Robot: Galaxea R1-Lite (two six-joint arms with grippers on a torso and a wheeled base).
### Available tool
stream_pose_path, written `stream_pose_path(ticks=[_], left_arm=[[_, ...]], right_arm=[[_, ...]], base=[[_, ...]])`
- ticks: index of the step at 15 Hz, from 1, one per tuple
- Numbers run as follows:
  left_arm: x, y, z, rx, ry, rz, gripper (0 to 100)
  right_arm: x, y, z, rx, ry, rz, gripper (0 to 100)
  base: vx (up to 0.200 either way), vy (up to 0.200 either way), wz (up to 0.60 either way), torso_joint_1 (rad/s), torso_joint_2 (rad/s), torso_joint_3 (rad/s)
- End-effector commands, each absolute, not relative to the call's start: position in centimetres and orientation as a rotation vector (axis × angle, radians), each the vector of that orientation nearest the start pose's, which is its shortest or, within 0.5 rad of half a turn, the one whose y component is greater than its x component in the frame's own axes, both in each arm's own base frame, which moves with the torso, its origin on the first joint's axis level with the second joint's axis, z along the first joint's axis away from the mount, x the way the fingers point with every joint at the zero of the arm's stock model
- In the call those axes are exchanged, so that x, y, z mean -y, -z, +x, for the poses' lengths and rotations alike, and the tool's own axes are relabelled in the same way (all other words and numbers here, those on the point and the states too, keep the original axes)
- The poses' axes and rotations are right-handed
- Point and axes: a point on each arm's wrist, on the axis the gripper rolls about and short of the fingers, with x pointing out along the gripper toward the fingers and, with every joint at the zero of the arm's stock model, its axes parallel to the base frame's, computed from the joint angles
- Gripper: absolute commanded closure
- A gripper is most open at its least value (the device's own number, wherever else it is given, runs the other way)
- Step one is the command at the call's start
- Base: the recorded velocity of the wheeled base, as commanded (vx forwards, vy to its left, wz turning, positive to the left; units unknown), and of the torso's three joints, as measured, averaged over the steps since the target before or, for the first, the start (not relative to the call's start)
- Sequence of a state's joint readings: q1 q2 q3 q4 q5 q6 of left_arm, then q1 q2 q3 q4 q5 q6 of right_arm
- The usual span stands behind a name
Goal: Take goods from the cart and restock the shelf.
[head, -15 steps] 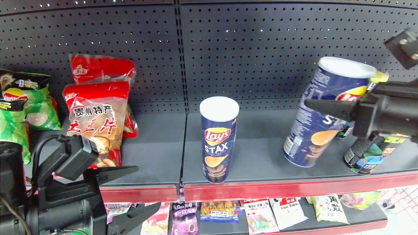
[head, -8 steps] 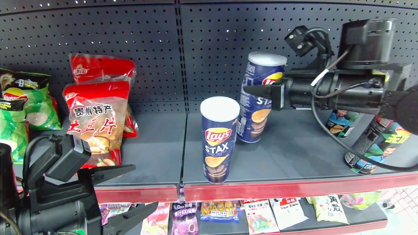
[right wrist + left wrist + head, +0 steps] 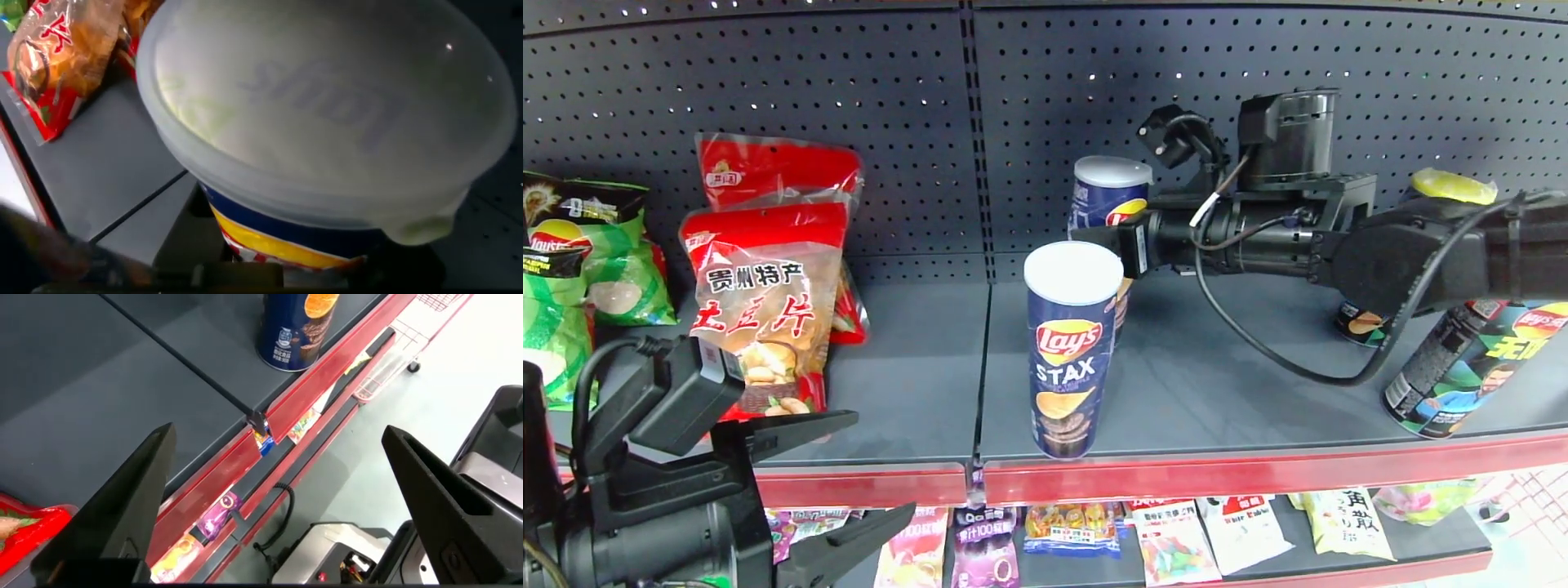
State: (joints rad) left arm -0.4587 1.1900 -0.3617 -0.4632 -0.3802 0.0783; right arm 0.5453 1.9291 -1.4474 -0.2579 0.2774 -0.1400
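A blue chips can [image 3: 1072, 359] with a white lid stands upright at the front of the dark shelf [image 3: 1217, 392]. Directly behind it is a second blue chips can [image 3: 1109, 196], and my right gripper [image 3: 1107, 235] is shut on its side from the right. The front can hides the held can's base. In the right wrist view the held can's pale lid [image 3: 327, 114] sits close under the camera. My left gripper [image 3: 886, 465] hangs open and holding nothing in front of the shelf's front left edge; in its wrist view the left gripper [image 3: 278, 433] faces the red shelf lip [image 3: 310, 392] and the front can [image 3: 298, 327].
Red snack bags [image 3: 768, 278] stand left of centre and green chip bags [image 3: 572, 269] at the far left. Green cans [image 3: 1462, 376] lean at the right end of the shelf. The lower shelf [image 3: 1258, 563] holds several small packets. Open shelf floor lies between the cans and the red bags.
My right arm has carried the held can from the right end of the shelf leftward and deeper, to just behind the front can. The left arm has barely moved.
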Motion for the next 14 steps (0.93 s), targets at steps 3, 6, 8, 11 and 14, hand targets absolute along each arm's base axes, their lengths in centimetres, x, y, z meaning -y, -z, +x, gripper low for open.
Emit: stream_pose_path(ticks=[3,6,8,11,14], left_arm=[[7.7,-16.4,13.8,-0.357,0.84,0.071,0],[7.8,-16.3,13.8,-0.362,0.84,0.069,0],[7.8,-16.4,13.8,-0.361,0.84,0.069,0],[7.8,-16.4,13.8,-0.361,0.84,0.069,0],[7.8,-16.3,13.8,-0.362,0.84,0.069,0]], right_arm=[[-22.1,-23.5,35.0,-0.175,-0.844,-0.162,100],[-22.3,-23.2,35.2,-0.181,-0.846,-0.163,100],[-22.7,-22.9,34.9,-0.188,-0.857,-0.165,100],[-23.1,-22.7,34.9,-0.191,-0.866,-0.165,100],[-23.2,-22.6,34.9,-0.196,-0.868,-0.165,100]], base=[[0.0,0.0,0.0,0.0,0.0,0.0],[0.0,0.0,0.0,0.0,0.0,0.0],[0.0,0.0,0.0,0.0,0.0,0.0],[0.0,0.0,0.0,0.0,0.0,0.0],[0.0,0.0,0.0,0.0,0.0,0.0]])
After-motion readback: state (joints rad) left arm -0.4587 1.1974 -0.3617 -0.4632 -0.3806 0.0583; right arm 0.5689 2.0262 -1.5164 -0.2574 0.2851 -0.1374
